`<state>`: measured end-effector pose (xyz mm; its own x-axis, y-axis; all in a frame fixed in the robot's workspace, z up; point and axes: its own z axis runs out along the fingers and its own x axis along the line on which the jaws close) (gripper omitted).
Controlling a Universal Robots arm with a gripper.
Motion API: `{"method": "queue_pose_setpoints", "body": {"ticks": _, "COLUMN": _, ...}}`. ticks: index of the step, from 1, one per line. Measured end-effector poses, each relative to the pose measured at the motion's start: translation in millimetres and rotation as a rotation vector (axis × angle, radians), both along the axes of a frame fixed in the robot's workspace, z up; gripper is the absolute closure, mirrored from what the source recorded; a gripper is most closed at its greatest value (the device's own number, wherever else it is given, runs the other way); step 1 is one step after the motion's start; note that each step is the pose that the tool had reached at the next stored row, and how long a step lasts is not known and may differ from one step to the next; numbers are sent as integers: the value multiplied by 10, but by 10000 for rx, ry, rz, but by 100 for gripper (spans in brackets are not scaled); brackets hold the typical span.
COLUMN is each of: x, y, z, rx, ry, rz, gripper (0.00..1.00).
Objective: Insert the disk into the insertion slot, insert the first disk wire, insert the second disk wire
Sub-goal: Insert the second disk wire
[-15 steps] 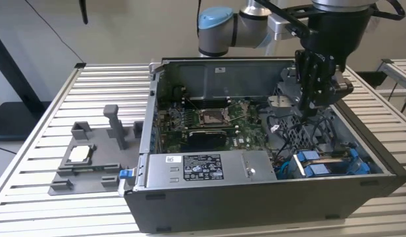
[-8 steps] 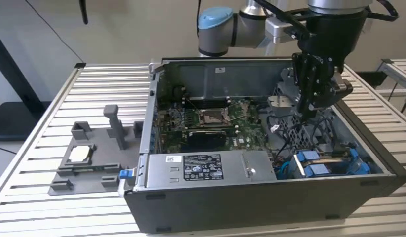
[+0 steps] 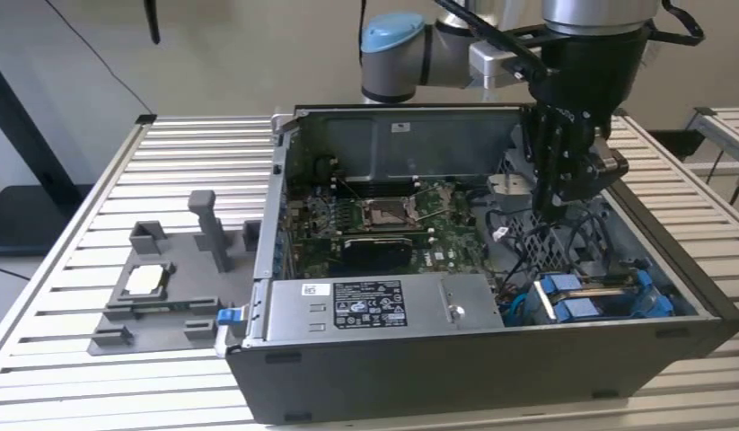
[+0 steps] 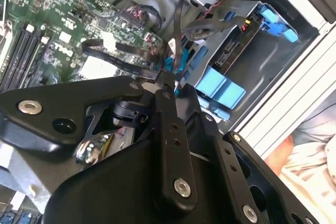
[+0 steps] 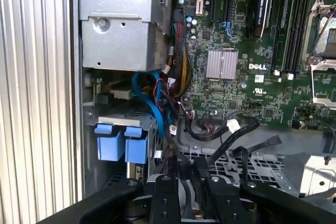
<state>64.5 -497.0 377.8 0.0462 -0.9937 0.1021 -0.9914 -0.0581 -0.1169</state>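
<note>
Gripper (image 3: 558,205) of the single arm, lowered into the open computer case (image 3: 465,377) beside the motherboard (image 3: 382,220). In both wrist views the gripper (image 4: 167,81) (image 5: 185,174) is seen with its fingers drawn together, and a thin black wire (image 4: 179,24) is pinched between them; a small blue piece is seen at the fingertips in the second wrist view.

The disk (image 4: 231,51) is found inside the insertion slot (image 4: 231,11), in the corner of the case next to the silver power-supply box (image 3: 357,305). In the exterior view the disk (image 3: 606,289) lies level between the blue tabs (image 5: 110,142) of its carrier, so the first step is judged to be complete.

A blue cable (image 5: 152,98) is seen running down toward the disk end of the bay; whether it is plugged in cannot be told. The gripped wire is held near the bay but apart from the disk. The wire work is therefore judged to be under way, and it cannot be told which of the two wires is in hand, nor whether either is seated.
</note>
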Motion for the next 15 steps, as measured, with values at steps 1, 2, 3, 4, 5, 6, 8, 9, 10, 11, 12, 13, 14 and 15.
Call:
{"method": "queue_pose_setpoints", "body": {"ticks": 1, "x": -17, "y": 2, "z": -7, "rx": -37, "ry": -12, "rz": 9, "gripper": 73}}
{"method": "queue_pose_setpoints", "body": {"ticks": 2, "x": -33, "y": 5, "z": -14, "rx": -72, "ry": -34, "rz": 17, "gripper": 73}}
{"method": "queue_pose_setpoints", "body": {"ticks": 3, "x": -45, "y": 7, "z": -20, "rx": -104, "ry": -67, "rz": 25, "gripper": 73}}
{"method": "queue_pose_setpoints", "body": {"ticks": 4, "x": -56, "y": 10, "z": -25, "rx": -141, "ry": -117, "rz": 37, "gripper": 73}}
{"method": "queue_pose_setpoints", "body": {"ticks": 5, "x": -68, "y": 14, "z": -31, "rx": -176, "ry": -169, "rz": 48, "gripper": 73}}
{"method": "queue_pose_setpoints", "body": {"ticks": 6, "x": -81, "y": 18, "z": -37, "rx": -205, "ry": -228, "rz": 56, "gripper": 73}}
{"method": "queue_pose_setpoints", "body": {"ticks": 8, "x": -106, "y": 26, "z": -49, "rx": -259, "ry": -355, "rz": 70, "gripper": 73}}
{"method": "queue_pose_setpoints", "body": {"ticks": 9, "x": -116, "y": 30, "z": -54, "rx": -289, "ry": -429, "rz": 79, "gripper": 73}}
{"method": "queue_pose_setpoints", "body": {"ticks": 10, "x": -125, "y": 35, "z": -59, "rx": -320, "ry": -509, "rz": 89, "gripper": 73}}
{"method": "queue_pose_setpoints", "body": {"ticks": 11, "x": -135, "y": 39, "z": -64, "rx": -349, "ry": -585, "rz": 99, "gripper": 73}}
{"method": "queue_pose_setpoints", "body": {"ticks": 12, "x": -145, "y": 43, "z": -70, "rx": -380, "ry": -665, "rz": 109, "gripper": 73}}
{"method": "queue_pose_setpoints", "body": {"ticks": 13, "x": -157, "y": 47, "z": -74, "rx": -410, "ry": -740, "rz": 116, "gripper": 73}}
{"method": "queue_pose_setpoints", "body": {"ticks": 14, "x": -172, "y": 50, "z": -79, "rx": -441, "ry": -809, "rz": 120, "gripper": 73}}
{"method": "queue_pose_setpoints", "body": {"ticks": 15, "x": -187, "y": 53, "z": -84, "rx": -472, "ry": -872, "rz": 124, "gripper": 73}}
